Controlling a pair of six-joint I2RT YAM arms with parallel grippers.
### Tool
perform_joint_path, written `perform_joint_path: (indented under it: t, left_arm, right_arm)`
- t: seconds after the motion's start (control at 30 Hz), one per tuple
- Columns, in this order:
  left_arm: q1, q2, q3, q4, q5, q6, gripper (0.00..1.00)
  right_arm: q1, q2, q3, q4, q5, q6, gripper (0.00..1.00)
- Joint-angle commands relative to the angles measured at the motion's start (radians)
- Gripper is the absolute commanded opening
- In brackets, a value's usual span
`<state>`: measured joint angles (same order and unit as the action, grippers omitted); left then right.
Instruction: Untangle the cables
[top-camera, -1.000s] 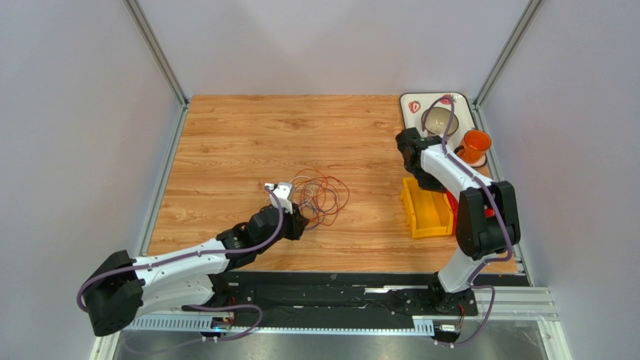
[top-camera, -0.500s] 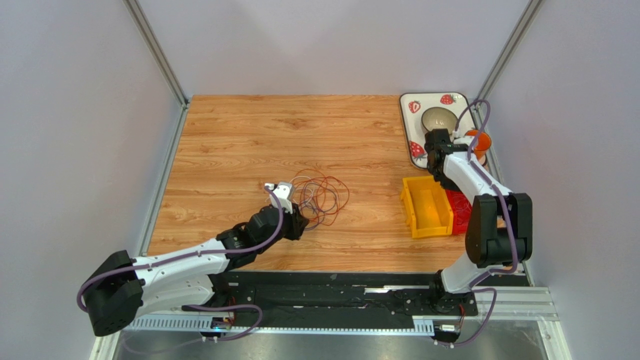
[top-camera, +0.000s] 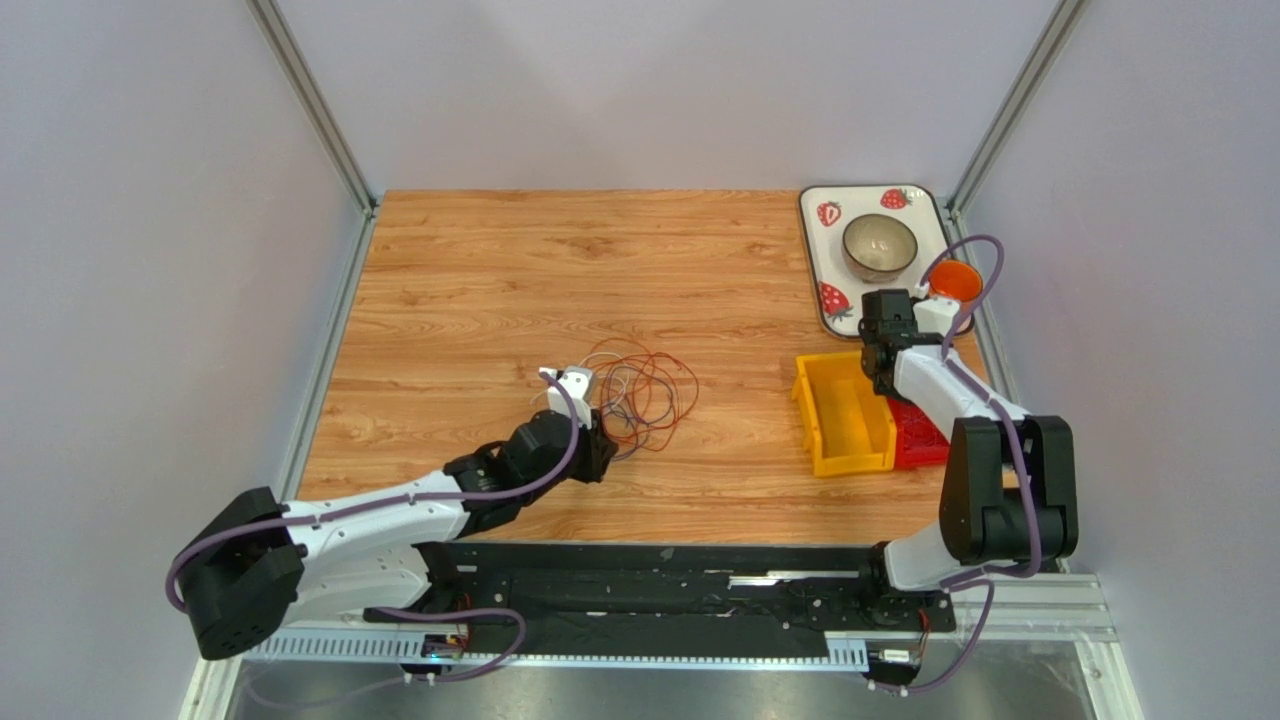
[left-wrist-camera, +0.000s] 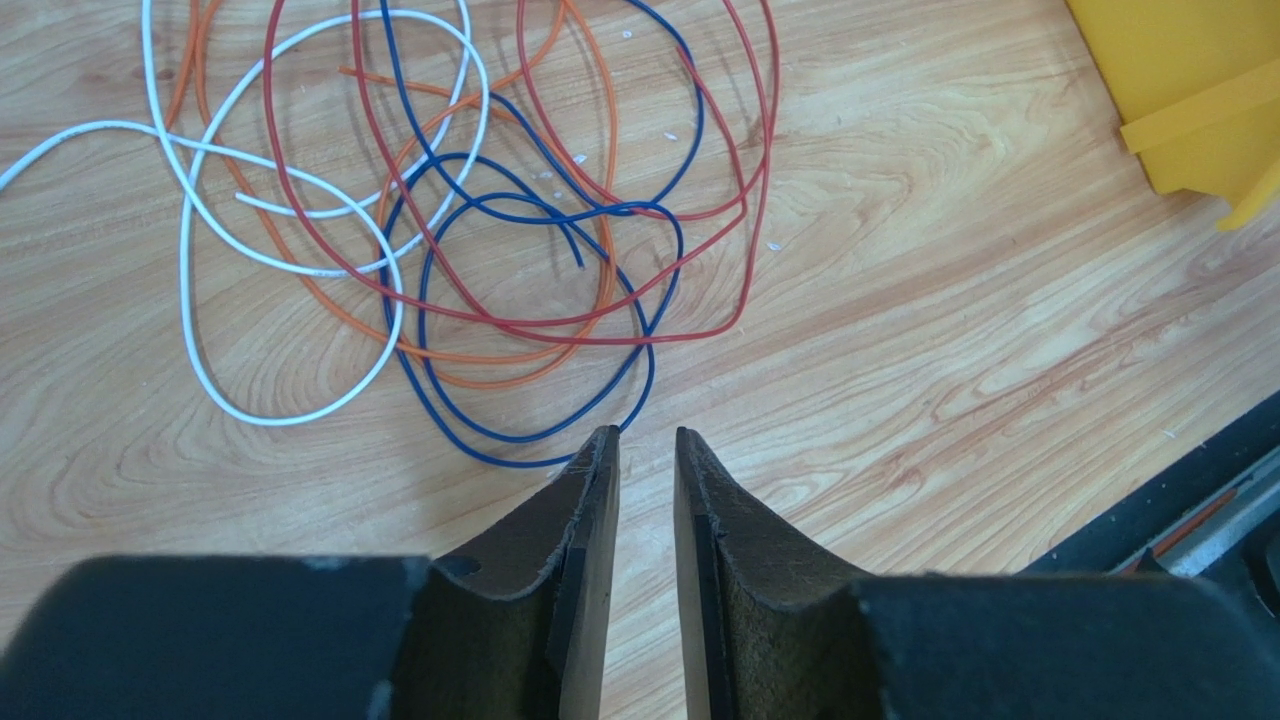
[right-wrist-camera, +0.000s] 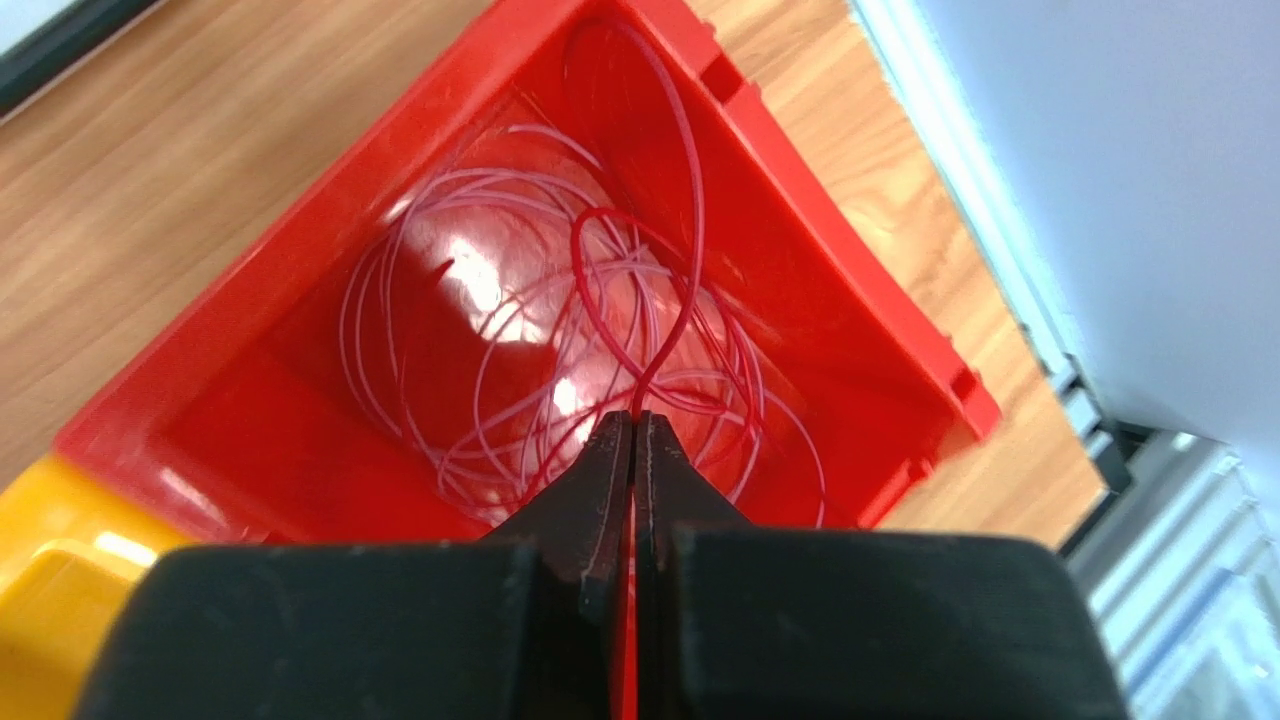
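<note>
Near the middle of the wooden table (top-camera: 481, 285) lies a tangle of cables (top-camera: 643, 393), white, orange, red and blue strands looped over one another; in the left wrist view it spreads from 10 to 12 o'clock of the left gripper (left-wrist-camera: 646, 438), whose jaws stand a little apart with nothing between them; the nearest blue loop ends just off the tips, and whether it touches them I cannot tell. Toward 4 o'clock of the table sit a yellow bin (top-camera: 842, 417) and, just beside it at 3 o'clock, a red bin (right-wrist-camera: 271, 285); the right gripper (right-wrist-camera: 633, 428) hangs over the red bin, jaws clenched on a red cable (right-wrist-camera: 679, 195) that rises in a loop at 12 o'clock from the tips, with thin coils lying in the bin below. At the table's 1 o'clock corner a strawberry-patterned tray (top-camera: 825, 240) carries a bowl (top-camera: 879, 240); an orange cup (top-camera: 956, 281) stands at the tray's 4 o'clock.
</note>
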<state>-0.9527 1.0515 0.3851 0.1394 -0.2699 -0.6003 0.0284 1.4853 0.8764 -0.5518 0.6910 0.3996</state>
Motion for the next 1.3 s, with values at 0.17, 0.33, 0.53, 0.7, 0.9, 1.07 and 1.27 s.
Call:
perform_joint_path:
  t: [0.17, 0.33, 0.53, 0.7, 0.9, 1.07, 1.27]
  left_arm:
    - [0.003, 0.053, 0.078, -0.015, 0.008, -0.001, 0.27]
    - [0.003, 0.051, 0.078, -0.015, 0.006, 0.000, 0.27]
    - [0.003, 0.015, 0.051, -0.001, 0.001, -0.004, 0.28]
    - [0.003, 0.004, 0.040, 0.006, 0.000, -0.007, 0.27]
    - [0.003, -0.028, 0.014, 0.034, -0.005, -0.009, 0.28]
    - [0.003, -0.057, -0.009, 0.045, -0.008, -0.007, 0.29]
    - [0.003, -0.067, -0.002, 0.017, -0.121, -0.047, 0.31]
  right_arm:
    - [-0.019, -0.006, 0.090, -0.005, -0.105, 0.015, 0.00]
    - [-0.019, -0.062, 0.142, -0.046, -0.174, 0.028, 0.00]
    - [-0.019, -0.033, 0.128, -0.085, -0.182, 0.039, 0.22]
    - [-0.019, -0.127, 0.168, -0.135, -0.199, 0.008, 0.29]
    - [0.004, -0.214, 0.335, -0.253, -0.223, -0.041, 0.42]
    - [0.056, -0.213, 0.417, -0.367, -0.241, -0.076, 0.57]
    - [0.240, -0.284, 0.319, -0.211, -0.533, -0.041, 0.57]
